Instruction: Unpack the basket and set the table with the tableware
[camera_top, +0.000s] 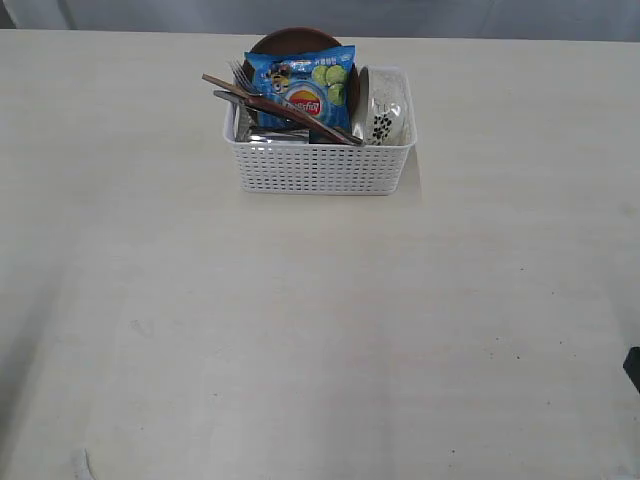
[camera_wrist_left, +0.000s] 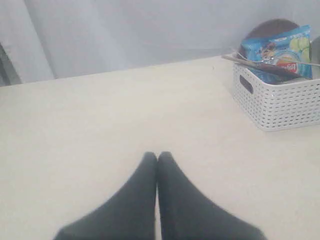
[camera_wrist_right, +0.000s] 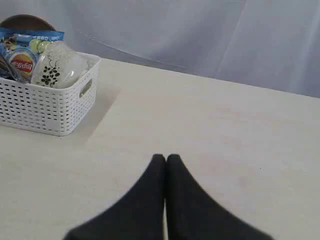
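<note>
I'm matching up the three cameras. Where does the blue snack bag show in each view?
Exterior view: the blue snack bag stands in the basket, far middle of the table, left of the bowl.
Left wrist view: the blue snack bag is in the basket, before the brown plate, cutlery lying across it.
Right wrist view: the blue snack bag is in the basket, next to the bowl.
Shared landmark: the white basket's perforated wall.

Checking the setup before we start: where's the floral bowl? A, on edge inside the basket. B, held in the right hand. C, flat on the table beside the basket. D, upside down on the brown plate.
A: the bowl stands on edge inside the basket, just right of the blue snack bag.
</note>
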